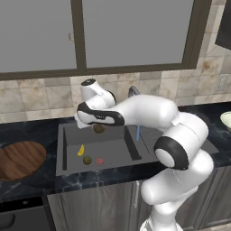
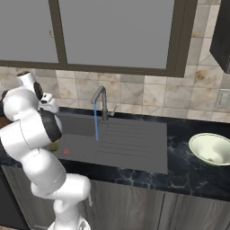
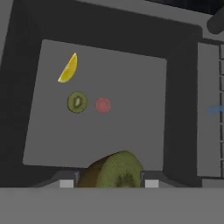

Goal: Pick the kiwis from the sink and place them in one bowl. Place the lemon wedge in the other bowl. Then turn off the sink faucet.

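The kiwi [image 3: 114, 169] I hold is a cut half, brown skin along its left edge and bright green flesh with a paler core ringed by dark seeds facing my hand camera. It sits between my two fingertips [image 3: 66, 181], which press against it on either side, so my pincer [image 1: 99, 128] is closed on this fruit. From the left base view I carry it above the sink [image 1: 72, 164], over the back part of the basin.

Down on the basin floor lies the second kiwi [image 3: 77, 102], also showing a green cut face with a pale centre. Just beside it is a small flat red-pink thing [image 3: 103, 105], apart from it by a narrow gap. The lemon wedge [image 3: 68, 69], a bright yellow crescent, rests a little farther off on the same floor, touching neither.

The faucet [image 2: 101, 100] stands behind the sink with a thin blue stream [image 2: 95, 121] running from its spout. The wooden bowl [image 1: 20, 159] sits on the black counter left of the sink; the pale bowl [image 2: 211, 148] sits well off to the right.
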